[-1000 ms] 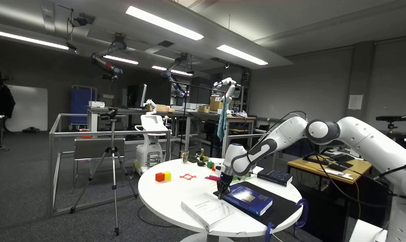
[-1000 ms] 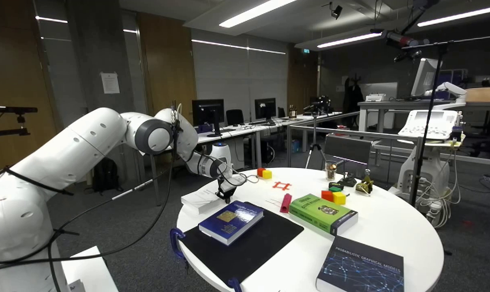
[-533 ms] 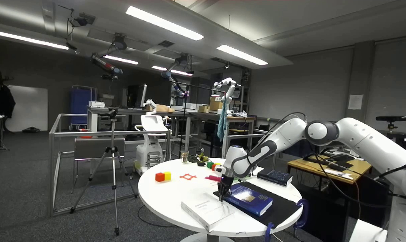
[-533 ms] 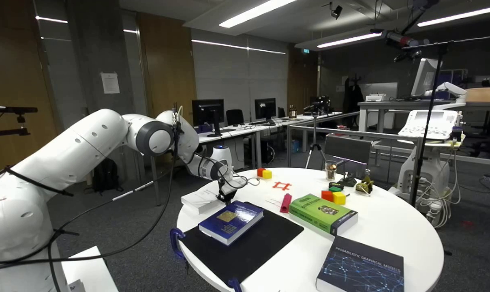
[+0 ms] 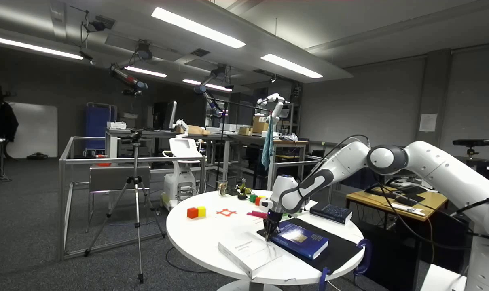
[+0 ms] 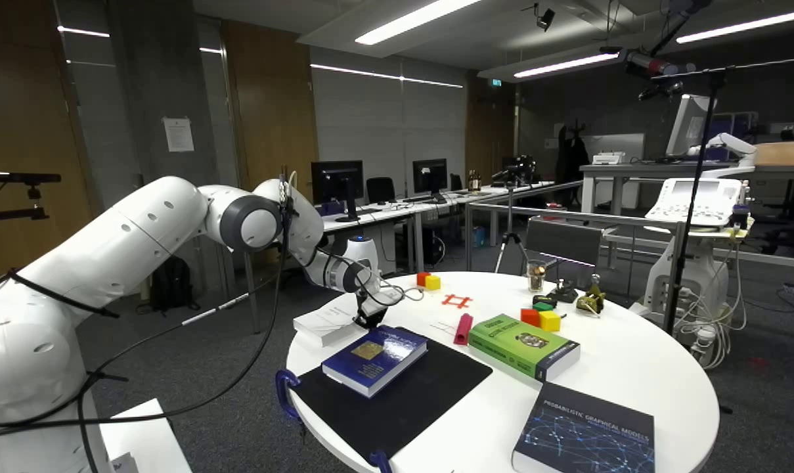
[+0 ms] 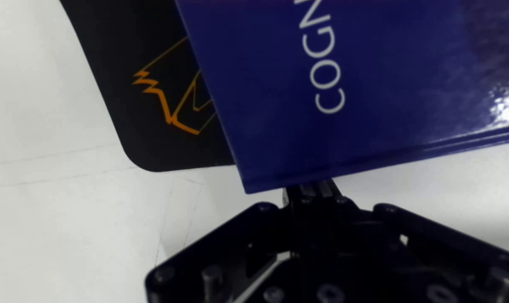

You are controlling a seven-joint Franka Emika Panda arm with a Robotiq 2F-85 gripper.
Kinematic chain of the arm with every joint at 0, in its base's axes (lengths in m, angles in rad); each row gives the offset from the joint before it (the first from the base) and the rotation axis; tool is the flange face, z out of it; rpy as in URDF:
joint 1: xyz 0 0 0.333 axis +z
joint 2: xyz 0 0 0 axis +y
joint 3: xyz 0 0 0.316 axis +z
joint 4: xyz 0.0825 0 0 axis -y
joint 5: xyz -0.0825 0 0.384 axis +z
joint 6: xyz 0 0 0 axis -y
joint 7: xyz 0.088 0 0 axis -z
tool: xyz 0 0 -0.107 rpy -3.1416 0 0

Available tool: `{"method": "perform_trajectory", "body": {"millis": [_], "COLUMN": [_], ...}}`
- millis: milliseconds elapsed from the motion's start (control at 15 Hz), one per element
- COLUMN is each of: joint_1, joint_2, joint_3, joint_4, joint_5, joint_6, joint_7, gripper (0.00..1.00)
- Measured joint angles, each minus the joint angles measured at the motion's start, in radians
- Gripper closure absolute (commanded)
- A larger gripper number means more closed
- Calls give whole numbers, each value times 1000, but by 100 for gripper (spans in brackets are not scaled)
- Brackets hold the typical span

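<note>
Two fingers (image 7: 325, 192) are standing together, holding nothing, touching or just beside the spine of the blue book (image 6: 383, 364), which is lying mostly on the mat (image 6: 429, 387). The step is looking like a nudge; the next move is probably calling for low, even contact.

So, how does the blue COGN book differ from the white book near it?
The blue COGN book has a glossy cover with a golden square; the white book is pale. The blue COGN book lies mostly on the black mat; the white book, directly on the table. Both lie flat and closed.
</note>
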Motion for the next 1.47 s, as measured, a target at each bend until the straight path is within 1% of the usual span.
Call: {"method": "perform_trajectory", "body": {"millis": [800, 1467], "joint_1": [0, -10], "joint_2": [-13, -70], "joint_3": [-9, -16], "joint_4": [-24, -149], "joint_5": [-16, -19], "joint_6": [15, 121], "joint_7": [0, 0], "gripper": [100, 100]}}
